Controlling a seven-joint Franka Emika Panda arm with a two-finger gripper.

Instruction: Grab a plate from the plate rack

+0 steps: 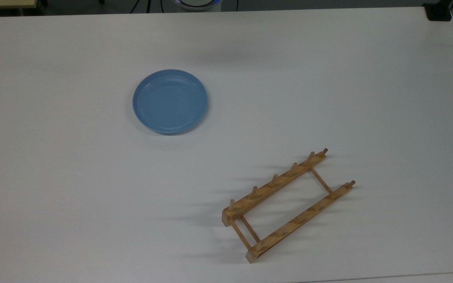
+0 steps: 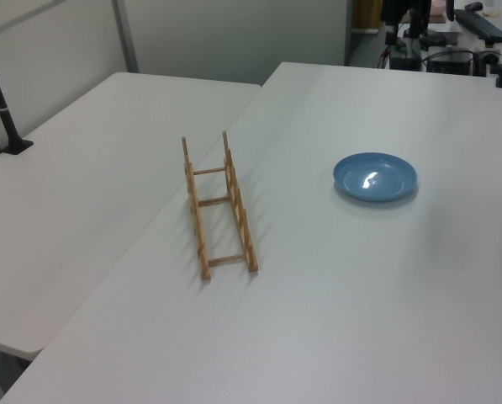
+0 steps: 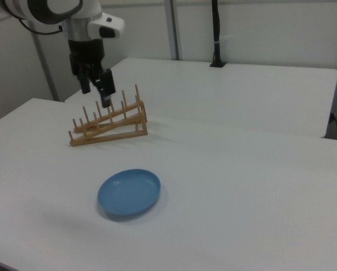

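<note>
The light-blue plate (image 1: 170, 101) lies flat on the white table (image 1: 328, 78), well apart from the plate rack (image 1: 273, 184). The wooden plate rack (image 2: 213, 202) stands empty, its pegs pointing up. In the right view the plate (image 3: 128, 193) is near the front and the rack (image 3: 109, 127) is behind it. My gripper (image 3: 96, 93) hangs high in the air at the right view's upper left, in front of the rack in that picture and far above the table. It is open and holds nothing.
A second white table (image 2: 82, 168) adjoins this one, with a black post (image 2: 2, 101) clamped to it. The same kind of post (image 3: 216, 34) rises at the back of the right view. Dark equipment and cables (image 2: 469, 34) sit beyond the table's far end.
</note>
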